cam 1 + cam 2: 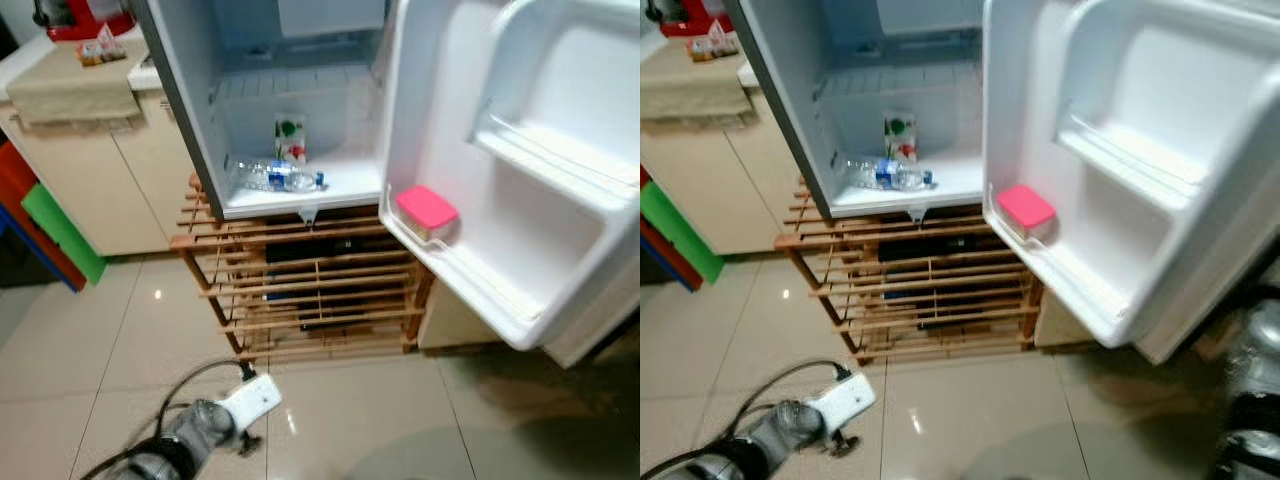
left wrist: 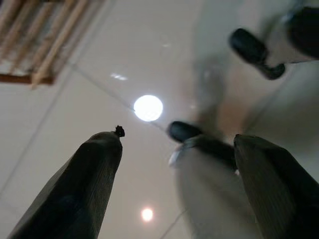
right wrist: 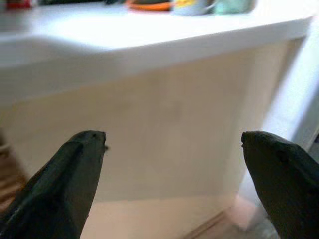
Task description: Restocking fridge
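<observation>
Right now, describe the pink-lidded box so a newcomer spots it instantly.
Find the open fridge door swung out to the right. On its lower door shelf, at the end nearest the fridge body, sits the pink-lidded box. It is the shelf's one bright item.

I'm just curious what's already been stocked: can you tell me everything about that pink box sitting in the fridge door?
The pink rectangular box has rounded corners, a flat, matte bright pink top and a paler, cream-looking side below it. It lies flat in the lowest shelf of the open white fridge door, at the end nearest the fridge's interior, resting on the shelf floor behind the low white rail. Nothing else shares that shelf. Its material and contents can't be told.
</observation>
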{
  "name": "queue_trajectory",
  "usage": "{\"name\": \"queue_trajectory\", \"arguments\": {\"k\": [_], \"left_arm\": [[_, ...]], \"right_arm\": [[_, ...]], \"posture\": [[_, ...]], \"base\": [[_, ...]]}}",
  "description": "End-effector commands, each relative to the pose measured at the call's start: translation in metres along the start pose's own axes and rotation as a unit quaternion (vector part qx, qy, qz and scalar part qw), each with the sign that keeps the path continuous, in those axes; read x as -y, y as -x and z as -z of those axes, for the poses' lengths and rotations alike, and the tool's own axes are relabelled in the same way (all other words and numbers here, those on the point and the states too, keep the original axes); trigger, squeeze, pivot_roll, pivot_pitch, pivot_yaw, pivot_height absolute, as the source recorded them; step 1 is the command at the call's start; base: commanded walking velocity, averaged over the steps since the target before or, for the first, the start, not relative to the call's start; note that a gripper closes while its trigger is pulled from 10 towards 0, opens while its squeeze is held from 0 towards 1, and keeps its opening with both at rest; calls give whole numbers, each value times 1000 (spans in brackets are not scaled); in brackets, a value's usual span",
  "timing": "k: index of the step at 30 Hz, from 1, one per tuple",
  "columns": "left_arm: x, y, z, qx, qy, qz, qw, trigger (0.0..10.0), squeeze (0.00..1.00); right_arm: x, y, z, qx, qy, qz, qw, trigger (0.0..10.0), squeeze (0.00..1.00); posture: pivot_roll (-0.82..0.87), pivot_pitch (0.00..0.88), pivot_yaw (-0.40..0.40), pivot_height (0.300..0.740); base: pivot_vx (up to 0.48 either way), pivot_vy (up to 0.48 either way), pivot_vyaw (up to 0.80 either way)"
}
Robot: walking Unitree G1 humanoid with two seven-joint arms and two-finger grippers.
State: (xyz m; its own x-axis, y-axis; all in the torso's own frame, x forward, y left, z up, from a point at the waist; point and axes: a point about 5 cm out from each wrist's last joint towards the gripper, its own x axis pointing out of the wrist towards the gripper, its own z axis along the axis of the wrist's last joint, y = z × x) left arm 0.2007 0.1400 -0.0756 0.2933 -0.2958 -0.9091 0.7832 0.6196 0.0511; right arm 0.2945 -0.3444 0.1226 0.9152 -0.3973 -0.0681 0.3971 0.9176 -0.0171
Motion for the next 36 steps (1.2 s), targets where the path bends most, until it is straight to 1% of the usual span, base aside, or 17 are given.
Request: {"name": "queue_trajectory", "arguments": {"k": [1,4,11,13,14,16,17,18,19,22,25,29,30,32,33,35,36], "left_arm": [[-7,3,13,-21,2,-24,1000,10000,0],[-4,2,17,-32,2,-25,999,10000,0],[6,2,38,-86,-51,-22,995,10000,0],[7,2,39,-89,-55,-23,994,10000,0],[6,2,40,-90,-56,-26,994,10000,0],[2,4,42,-89,-54,-31,994,10000,0],[2,4,42,-89,-54,-31,994,10000,0],[-2,5,41,-83,-52,-40,994,10000,0],[-3,5,39,-78,-47,-46,995,10000,0],[-5,5,34,-69,-45,-56,995,10000,0],[-13,3,7,-1,-30,-100,995,10000,0],[-21,5,-27,88,2,-123,988,10000,0],[-25,8,-49,151,23,-131,980,10000,0],[-26,10,-57,178,38,-132,974,10000,0],[-45,22,-70,245,93,-149,953,10000,0],[-59,31,-74,281,124,-165,937,10000,0],[-73,41,-77,316,155,-195,916,10000,0]], "right_arm": [[-19,-3,-13,22,-6,-38,999,10000,0],[-34,1,-10,18,-16,-65,998,10000,0],[-106,31,-7,10,-46,-216,975,10000,0],[-111,34,-7,10,-48,-226,973,10000,0],[-131,47,-10,13,-64,-278,958,10000,0],[-145,59,-14,16,-83,-321,943,10000,0],[-145,59,-14,16,-83,-321,943,10000,0],[-154,70,-15,11,-101,-365,926,10000,0],[-155,73,-13,6,-94,-376,922,10000,0],[-154,74,-8,-5,-81,-374,924,10000,0],[-145,69,-5,-15,-76,-348,934,10000,0],[-145,71,-7,-18,-80,-356,931,10000,0],[-146,73,-6,-21,-80,-363,928,10000,0],[-147,73,-6,-22,-81,-366,927,10000,0],[-149,74,-6,-23,-85,-373,923,10000,0],[-150,75,-6,-22,-90,-379,921,10000,0],[-152,76,-6,-24,-97,-386,917,10000,0]], "posture": [[-135,0,65,740],[-135,0,65,740],[-126,0,63,740],[-126,0,63,740],[-122,0,66,740],[-121,0,65,740],[-121,0,65,740],[-120,0,64,740],[-120,0,65,740],[-118,0,63,740],[-117,0,62,740],[-113,0,61,740],[-112,0,61,740],[-107,0,61,740],[-102,0,61,740],[-102,0,61,740],[-99,0,63,740]], "base": [[0,0,0],[0,0,0],[0,0,0],[0,0,0],[0,0,0],[0,0,0],[0,0,0],[0,0,0],[0,0,0],[0,0,0],[0,0,0],[0,0,0],[0,0,0],[0,0,0],[0,0,0],[0,0,0],[0,0,0]]}}
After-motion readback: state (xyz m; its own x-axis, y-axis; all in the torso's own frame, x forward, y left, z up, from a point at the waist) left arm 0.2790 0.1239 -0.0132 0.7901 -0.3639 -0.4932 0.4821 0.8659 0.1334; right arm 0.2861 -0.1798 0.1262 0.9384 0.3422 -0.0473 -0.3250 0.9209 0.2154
